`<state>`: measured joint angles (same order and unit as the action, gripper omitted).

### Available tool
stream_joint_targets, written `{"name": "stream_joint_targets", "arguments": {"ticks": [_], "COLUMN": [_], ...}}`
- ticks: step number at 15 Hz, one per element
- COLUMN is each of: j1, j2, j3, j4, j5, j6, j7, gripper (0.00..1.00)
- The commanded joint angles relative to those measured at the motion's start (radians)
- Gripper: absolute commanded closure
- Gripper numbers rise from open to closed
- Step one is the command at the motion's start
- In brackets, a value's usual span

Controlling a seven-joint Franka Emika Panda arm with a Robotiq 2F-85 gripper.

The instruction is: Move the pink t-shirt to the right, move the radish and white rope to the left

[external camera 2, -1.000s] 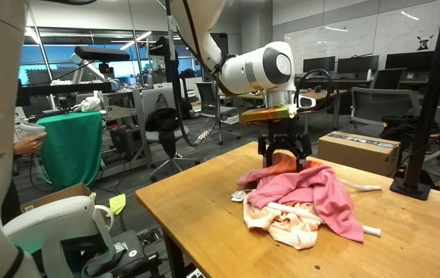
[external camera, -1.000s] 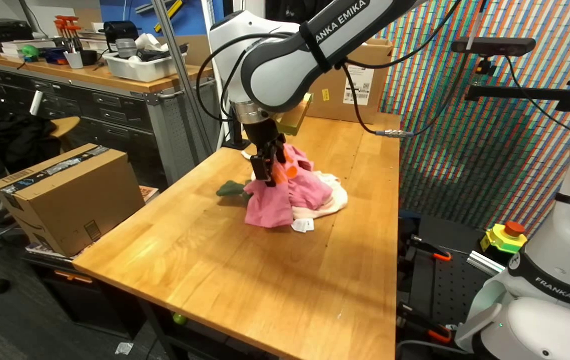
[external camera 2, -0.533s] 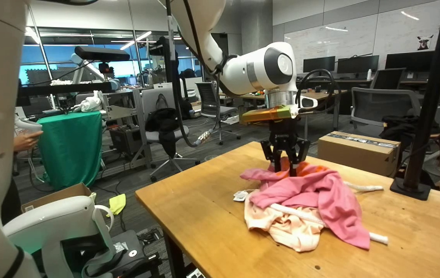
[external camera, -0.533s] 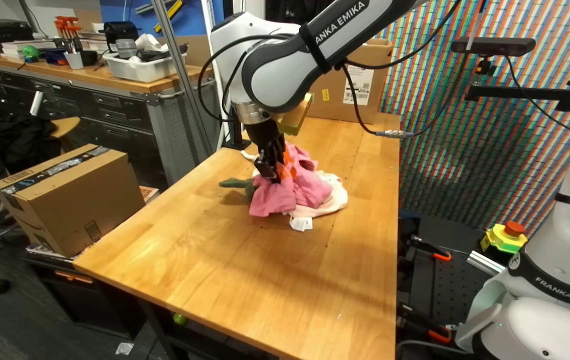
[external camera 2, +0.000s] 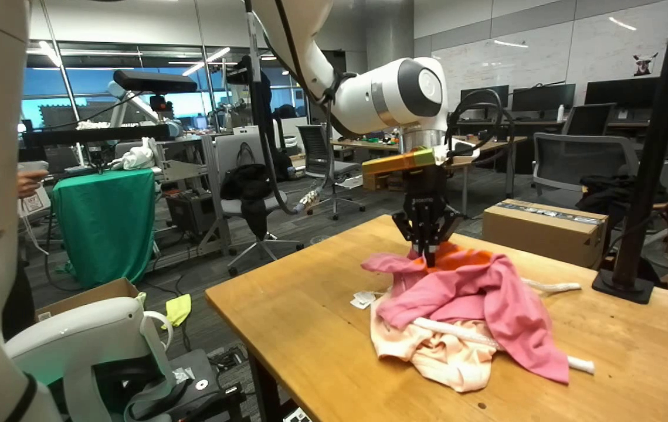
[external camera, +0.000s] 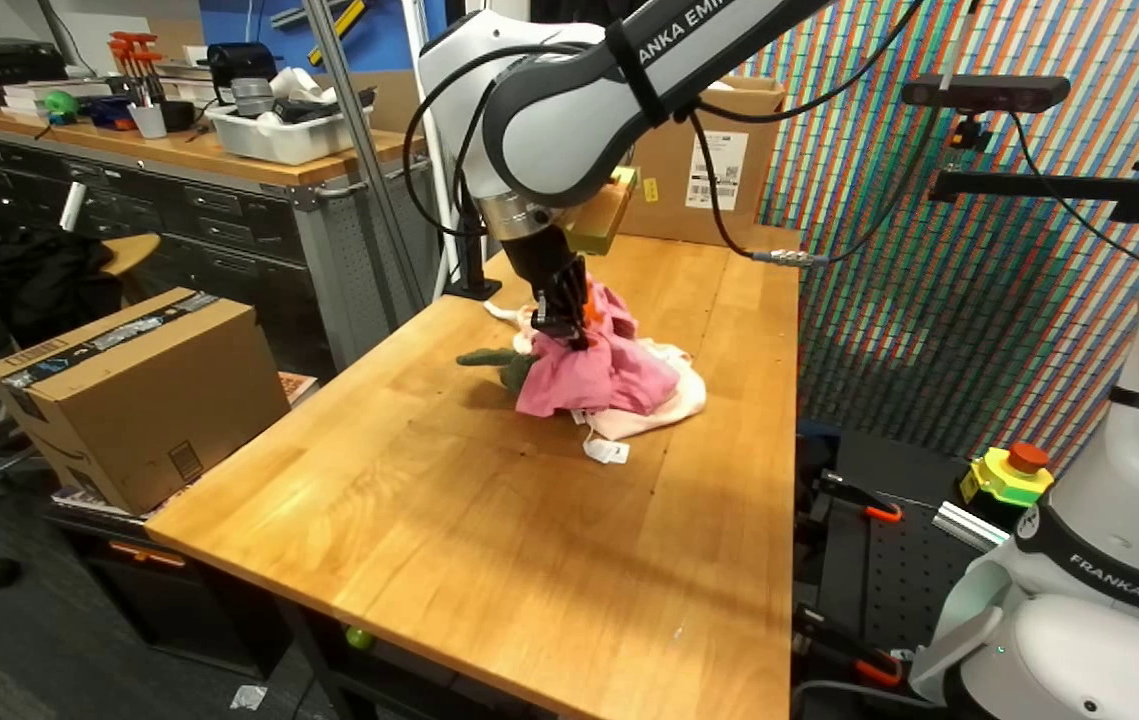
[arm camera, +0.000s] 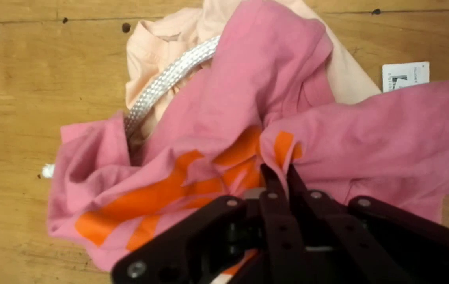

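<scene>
The pink t-shirt (arm camera: 386,138) with an orange print lies crumpled on the table, on top of a pale peach cloth (external camera 2: 439,357). Pinched between the black fingertips of my gripper (arm camera: 277,169) is a fold of the pink fabric; the gripper, pointing down, is also seen in both exterior views (external camera: 579,343) (external camera 2: 429,261). The white rope (external camera 2: 457,331) runs partly beneath the t-shirt, its ends poking out. In an exterior view a dark green piece (external camera: 487,357) sticks out from under the cloth; whether it is part of the radish I cannot tell. Otherwise the radish is hidden.
A white paper tag (external camera: 607,451) lies beside the cloths on the wooden table (external camera: 409,530). A black pole (external camera 2: 624,281) stands on the tabletop, and a large carton (external camera: 669,180) sits at its back. Beyond the table edge is another cardboard box (external camera 2: 545,231).
The gripper's fingers have come together from wide apart, taking hold of the pink fabric. The cloth pile has shifted a little, and more of the dark green piece shows.
</scene>
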<state>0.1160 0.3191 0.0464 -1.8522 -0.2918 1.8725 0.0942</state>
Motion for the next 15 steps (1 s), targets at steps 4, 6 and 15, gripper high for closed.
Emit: {"name": "stream_joint_targets", "arguments": {"ticks": [4,6,15], "j1": [0.033,0.037,0.031], "j2": [-0.14,-0.181,-0.285], "j3": [0.002,0.01,0.045], "j4": [0.006,0.011,0.028], "j5": [-0.086,-0.119,-0.212], "j6": [-0.141,-0.168,-0.218], "j7": [0.087,0.112,0.21], "gripper": [0.98,0.98,0.98]}}
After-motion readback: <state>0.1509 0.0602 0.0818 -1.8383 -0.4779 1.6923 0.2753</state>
